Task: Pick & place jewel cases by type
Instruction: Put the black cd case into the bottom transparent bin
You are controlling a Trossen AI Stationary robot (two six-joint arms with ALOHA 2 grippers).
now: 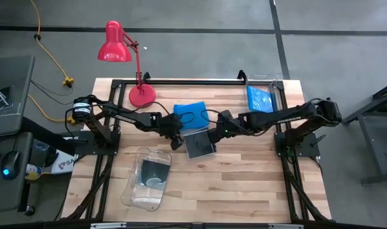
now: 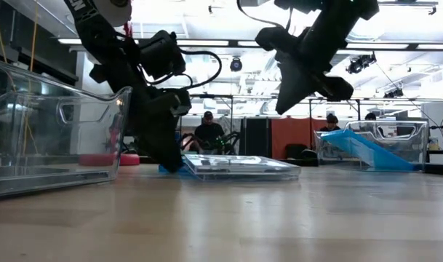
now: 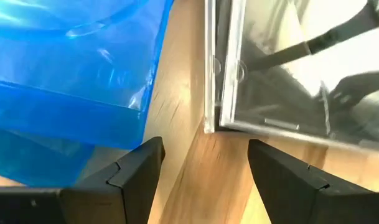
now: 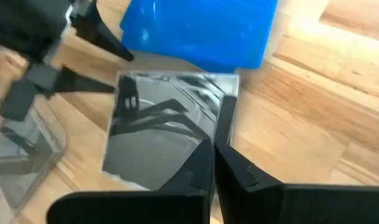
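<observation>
A dark jewel case with a clear lid [image 1: 199,144] [image 2: 239,167] lies flat on the table's middle. A blue case [image 1: 190,112] [image 4: 198,28] lies flat just beyond it, toward the far edge. My left gripper [image 1: 175,141] [image 3: 205,162] is low at the table, open. Its fingers stand just short of the dark case's far-left corner, with the blue case [image 3: 71,62] beside them. My right gripper [image 1: 213,132] [image 2: 283,105] [image 4: 213,158] is shut and hovers above the dark case's right edge, clear of it.
A clear bin [image 1: 133,194] [image 2: 54,138] at the near left holds a dark case [image 1: 154,172]. A second clear bin [image 1: 279,89] at the far right holds blue cases [image 1: 260,98] [image 2: 366,149]. A red desk lamp [image 1: 126,51] stands at the far left. People sit in the room behind.
</observation>
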